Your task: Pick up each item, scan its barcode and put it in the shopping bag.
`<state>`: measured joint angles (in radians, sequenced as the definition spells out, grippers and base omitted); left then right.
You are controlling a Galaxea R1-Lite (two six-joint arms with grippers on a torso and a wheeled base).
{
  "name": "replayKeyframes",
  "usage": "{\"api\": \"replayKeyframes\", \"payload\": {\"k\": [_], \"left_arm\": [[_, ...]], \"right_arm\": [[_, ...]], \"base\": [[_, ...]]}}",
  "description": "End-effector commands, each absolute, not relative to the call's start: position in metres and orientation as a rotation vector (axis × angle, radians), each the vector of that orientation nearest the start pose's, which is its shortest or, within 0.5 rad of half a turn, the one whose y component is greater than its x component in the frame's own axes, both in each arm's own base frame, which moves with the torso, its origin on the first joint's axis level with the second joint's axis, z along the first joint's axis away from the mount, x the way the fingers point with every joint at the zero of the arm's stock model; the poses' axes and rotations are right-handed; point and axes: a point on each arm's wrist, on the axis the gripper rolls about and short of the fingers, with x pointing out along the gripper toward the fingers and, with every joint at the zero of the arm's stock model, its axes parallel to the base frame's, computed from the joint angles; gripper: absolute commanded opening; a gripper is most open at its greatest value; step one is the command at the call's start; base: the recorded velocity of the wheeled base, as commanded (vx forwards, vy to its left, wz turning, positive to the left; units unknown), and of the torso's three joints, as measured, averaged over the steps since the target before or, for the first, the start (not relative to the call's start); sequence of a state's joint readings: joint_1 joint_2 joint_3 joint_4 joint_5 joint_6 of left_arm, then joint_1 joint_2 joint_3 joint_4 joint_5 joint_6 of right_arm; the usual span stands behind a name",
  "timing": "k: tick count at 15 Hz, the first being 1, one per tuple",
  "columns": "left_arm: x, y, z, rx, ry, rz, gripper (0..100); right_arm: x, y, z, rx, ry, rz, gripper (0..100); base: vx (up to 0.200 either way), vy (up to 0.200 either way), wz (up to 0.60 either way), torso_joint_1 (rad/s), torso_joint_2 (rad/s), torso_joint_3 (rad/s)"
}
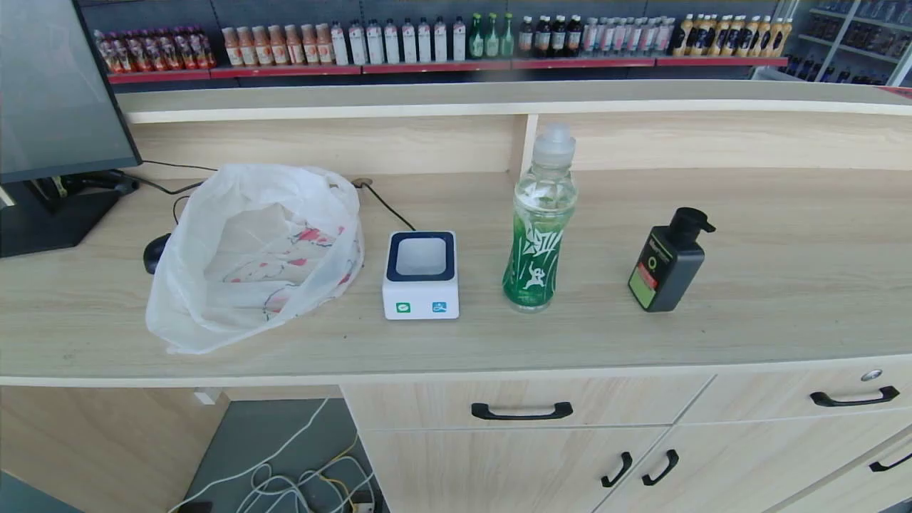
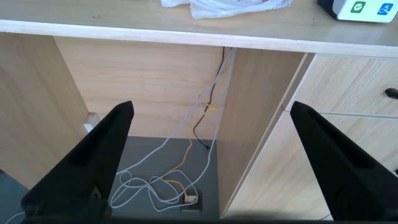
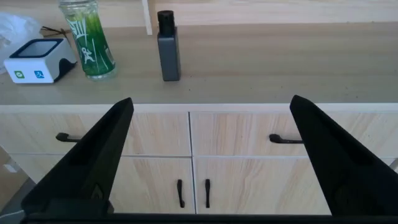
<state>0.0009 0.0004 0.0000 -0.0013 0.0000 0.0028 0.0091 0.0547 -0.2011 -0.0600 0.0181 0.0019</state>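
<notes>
Green bottle (image 1: 538, 235) at centre and black pump bottle (image 1: 668, 263) right of it stand unbagged; shopping bag (image 1: 256, 256) lies at left. Left gripper (image 2: 211, 109) and right gripper (image 3: 211, 102) gape apart, empty; every step seems left.

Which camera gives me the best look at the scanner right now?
The head view: the scanner sits whole near the middle, seen from above, with its top window and front face plain. The right wrist view has it farther off, from a low angle. The left wrist view catches a cut-off corner.
</notes>
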Motion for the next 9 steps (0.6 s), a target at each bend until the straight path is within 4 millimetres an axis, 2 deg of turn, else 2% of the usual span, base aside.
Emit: {"api": "replayKeyframes", "payload": {"k": [1,4,7,9], "left_arm": [[-0.023,0.0,0.076,0.003,-0.002,0.002,100],[-0.023,0.0,0.076,0.003,-0.002,0.002,100],[-0.023,0.0,0.076,0.003,-0.002,0.002,100],[-0.023,0.0,0.076,0.003,-0.002,0.002,100]], "right_arm": [[-0.03,0.0,0.177,-0.026,-0.195,0.105,100],[-0.017,0.002,0.182,-0.062,-0.132,0.173,100],[-0.001,0.004,0.203,-0.061,-0.097,0.21,100],[0.017,0.005,0.217,-0.074,-0.123,0.252,100]], "base": [[0.0,0.0,0.0,0.0,0.0,0.0],[0.0,0.0,0.0,0.0,0.0,0.0],[0.0,0.0,0.0,0.0,0.0,0.0],[0.0,0.0,0.0,0.0,0.0,0.0]]}}
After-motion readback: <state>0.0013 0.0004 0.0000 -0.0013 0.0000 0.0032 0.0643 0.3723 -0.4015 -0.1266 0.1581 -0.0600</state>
